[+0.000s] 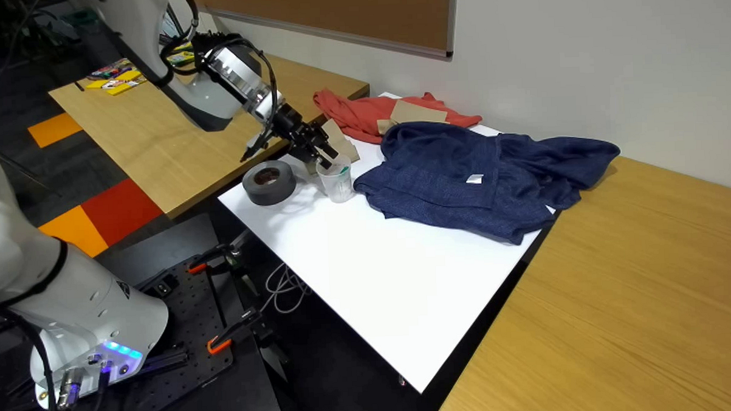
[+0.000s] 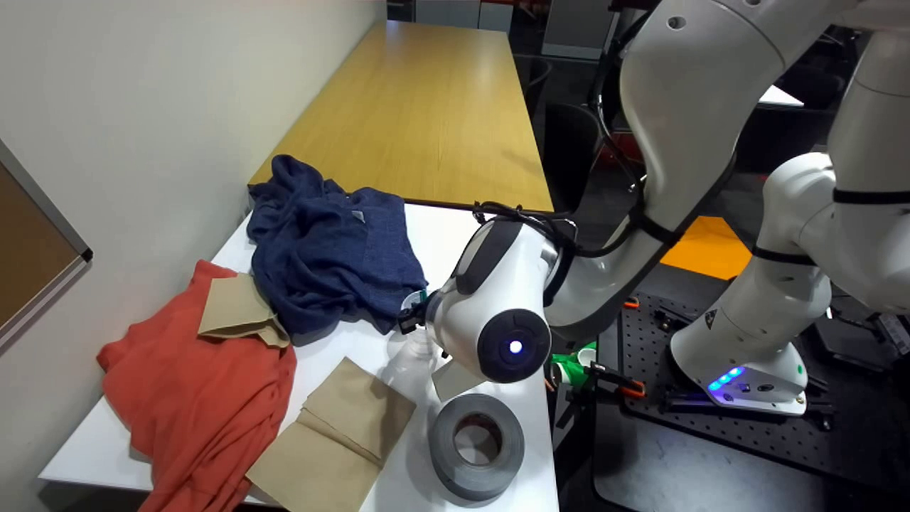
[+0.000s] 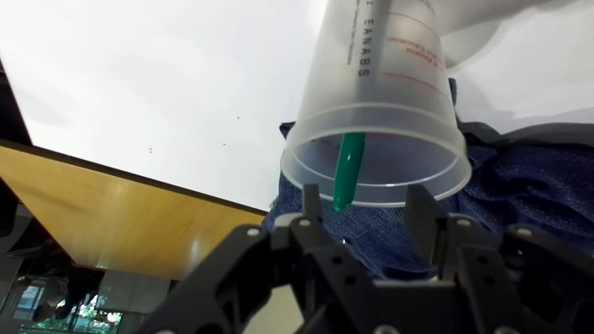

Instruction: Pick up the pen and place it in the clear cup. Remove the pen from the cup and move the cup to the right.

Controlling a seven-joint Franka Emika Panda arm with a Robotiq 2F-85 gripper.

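Note:
The clear cup stands upright on the white table, its rim facing my gripper in the wrist view. The green pen is inside the cup, with its end sticking out past the rim. It also shows as a small green spot in both exterior views. My gripper is open at the cup's rim. The pen's end lies between the two fingertips, nearer the left one in the wrist view, and no finger visibly presses on it. In an exterior view the arm hides much of the cup.
A grey tape roll lies beside the cup. A dark blue garment lies close on the cup's other side. A red garment and brown paper pieces lie near the wall. Wooden tables adjoin the white table.

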